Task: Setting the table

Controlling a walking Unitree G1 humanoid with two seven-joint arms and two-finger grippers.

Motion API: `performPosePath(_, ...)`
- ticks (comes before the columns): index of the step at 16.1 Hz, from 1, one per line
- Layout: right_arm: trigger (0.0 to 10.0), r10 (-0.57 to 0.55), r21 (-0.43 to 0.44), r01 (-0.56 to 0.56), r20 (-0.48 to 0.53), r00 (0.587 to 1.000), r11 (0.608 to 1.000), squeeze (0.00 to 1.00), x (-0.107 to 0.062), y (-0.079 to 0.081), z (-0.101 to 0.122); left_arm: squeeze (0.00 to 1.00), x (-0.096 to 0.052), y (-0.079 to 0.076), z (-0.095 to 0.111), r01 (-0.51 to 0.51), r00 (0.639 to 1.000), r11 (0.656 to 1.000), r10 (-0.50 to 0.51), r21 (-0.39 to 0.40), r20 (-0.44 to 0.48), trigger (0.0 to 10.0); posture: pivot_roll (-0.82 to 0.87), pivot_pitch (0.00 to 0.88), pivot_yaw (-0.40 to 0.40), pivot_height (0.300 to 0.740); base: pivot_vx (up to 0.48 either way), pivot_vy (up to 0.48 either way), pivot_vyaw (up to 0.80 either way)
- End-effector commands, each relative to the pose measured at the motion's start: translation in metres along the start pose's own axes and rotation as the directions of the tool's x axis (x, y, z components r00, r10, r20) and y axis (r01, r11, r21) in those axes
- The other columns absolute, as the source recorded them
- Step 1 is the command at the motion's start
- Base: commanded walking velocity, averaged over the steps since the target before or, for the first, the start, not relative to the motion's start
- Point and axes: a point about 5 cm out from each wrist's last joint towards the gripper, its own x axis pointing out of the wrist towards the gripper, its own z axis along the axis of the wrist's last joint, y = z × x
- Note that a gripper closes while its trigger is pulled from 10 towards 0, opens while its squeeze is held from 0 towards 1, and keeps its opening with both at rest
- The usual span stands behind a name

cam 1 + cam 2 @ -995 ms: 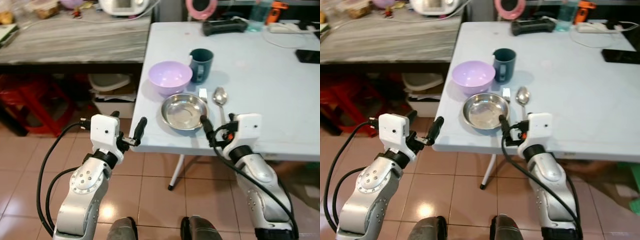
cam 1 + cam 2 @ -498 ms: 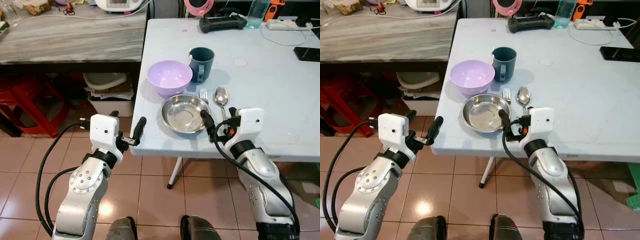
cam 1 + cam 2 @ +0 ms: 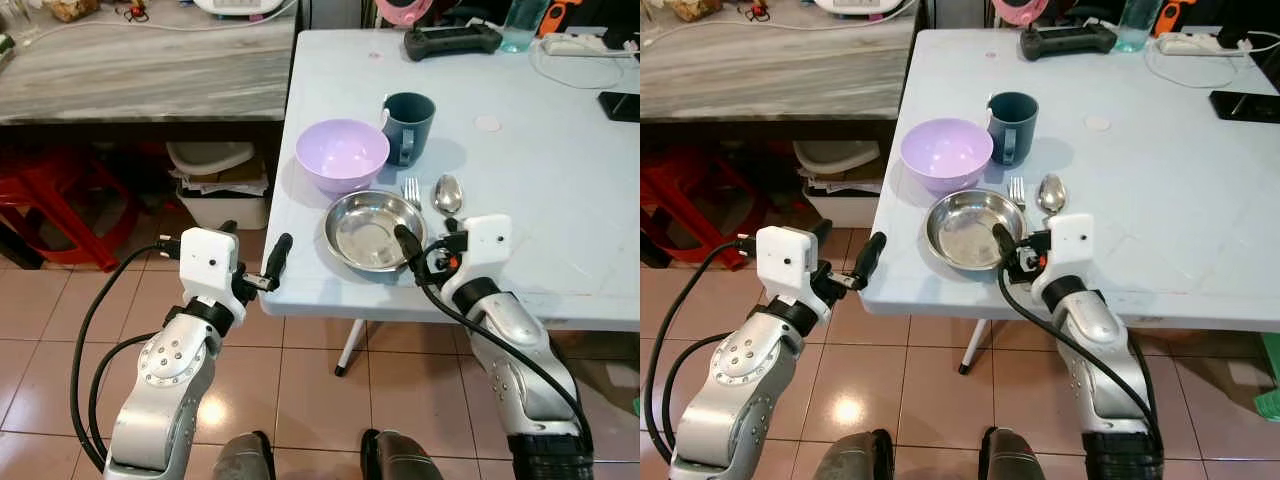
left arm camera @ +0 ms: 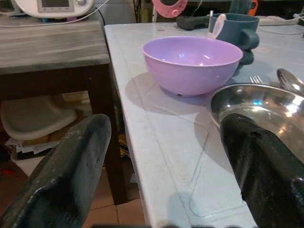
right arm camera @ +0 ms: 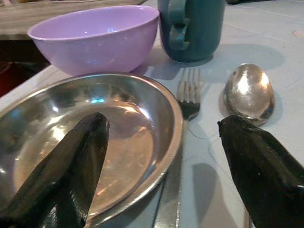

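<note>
A white table (image 3: 530, 170) carries a purple bowl (image 3: 342, 153), a dark teal mug (image 3: 408, 127), a round steel dish (image 3: 375, 228), a fork (image 3: 412, 190) and a spoon (image 3: 447, 193). My right gripper (image 3: 427, 235) is open at the table's front edge, one finger over the dish's right rim, the other near the spoon's handle. In the right wrist view the fork (image 5: 190, 92) lies between its fingers (image 5: 61, 166). My left gripper (image 3: 253, 245) is open, off the table's left front corner, holding nothing. The left wrist view looks toward the purple bowl (image 4: 192, 64).
A grey marble-topped counter (image 3: 140, 70) abuts the table on the left, with a red stool (image 3: 60, 205) and white containers (image 3: 220, 180) beneath it. A black controller (image 3: 450, 40) and a phone (image 3: 620, 105) lie at the table's far side. Tiled floor below.
The view has shifted slightly. My right gripper has edged left, closer over the dish's rim and the fork. The left arm has held still.
</note>
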Motion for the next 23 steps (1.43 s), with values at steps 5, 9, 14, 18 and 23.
performPosePath(5, 0.4, 0.013, 0.028, -0.012, -0.049, 0.999, 1.0, 0.0, 0.001, 0.004, -0.007, 0.0, -0.002, 0.0, -0.001, -0.003, 1.0, 1.0, 0.004, 0.017, -0.013, 10.0, 0.01, 0.129, 0.058, 0.74, 0.0, 0.0, 0.0)
performPosePath(9, 8.6, 0.002, 0.075, 0.003, -0.07, 0.998, 0.997, 0.0, 0.002, 0.003, -0.009, 0.0, -0.002, 0.0, 0.0, 0.002, 1.0, 1.0, -0.002, 0.02, -0.011, 10.0, 0.01, 0.131, 0.059, 0.74, 0.0, 0.0, 0.0)
performPosePath(14, 10.0, -0.012, 0.133, 0.024, -0.097, 0.995, 0.991, 0.0, 0.003, 0.003, -0.012, 0.0, -0.001, -0.001, 0.0, 0.006, 1.0, 1.0, -0.006, 0.019, -0.011, 10.0, 0.01, 0.14, 0.059, 0.74, 0.0, 0.0, 0.0)
performPosePath(18, 10.0, -0.016, 0.178, 0.031, -0.088, 0.996, 0.984, 0.0, 0.006, 0.004, -0.005, 0.0, -0.001, -0.001, 0.001, 0.005, 1.0, 1.0, -0.005, 0.023, -0.009, 10.0, 0.01, 0.142, 0.06, 0.74, 0.0, 0.0, 0.0)
performPosePath(23, 10.0, 0.004, 0.223, 0.011, -0.067, 0.998, 0.975, 0.73, 0.008, 0.009, 0.005, 0.0, -0.001, -0.001, 0.001, 0.007, 1.0, 1.0, -0.007, 0.021, -0.008, 10.0, 0.01, 0.142, 0.06, 0.74, 0.0, 0.0, 0.0)
